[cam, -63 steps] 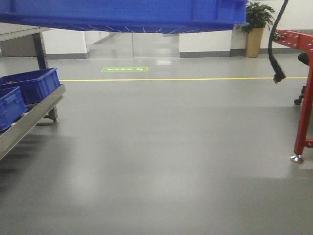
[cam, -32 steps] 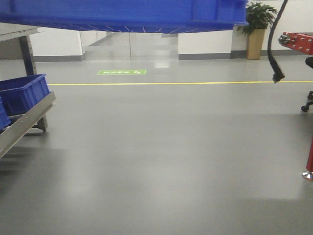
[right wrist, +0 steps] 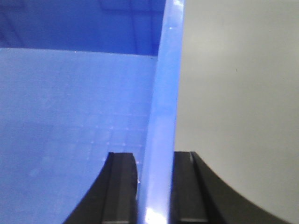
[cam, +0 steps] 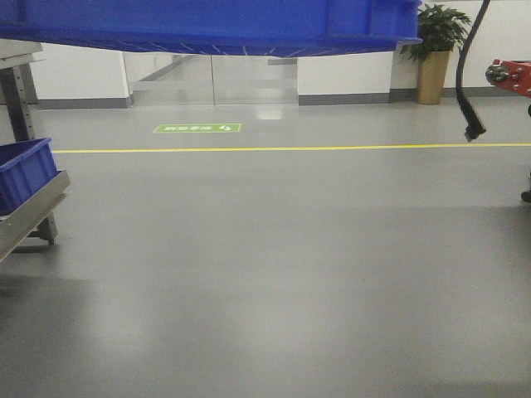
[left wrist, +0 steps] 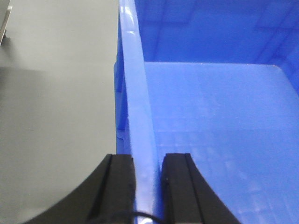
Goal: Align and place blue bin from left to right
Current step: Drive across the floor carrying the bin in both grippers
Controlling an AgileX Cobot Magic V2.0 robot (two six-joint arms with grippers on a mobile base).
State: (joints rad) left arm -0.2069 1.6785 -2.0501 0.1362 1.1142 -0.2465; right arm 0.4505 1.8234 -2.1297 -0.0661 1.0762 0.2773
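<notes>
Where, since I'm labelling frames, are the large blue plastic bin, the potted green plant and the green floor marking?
Large blue plastic bin (cam: pixel 207 18): front view, side wall.
Potted green plant (cam: pixel 440 26): front view, leaves.
Green floor marking (cam: pixel 197 128): front view, middle.

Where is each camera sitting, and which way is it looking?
Front view: on the robot's front, below the carried blue bin, facing forward over the floor to the yellow line and potted plant; no arm shows.
Left wrist view: on the left arm, looking along the left gripper, shut on the bin's left wall.
Right wrist view: on the right arm, looking along the right gripper, shut on the right wall.
Shared: both wrist views show the bin's inside.
</notes>
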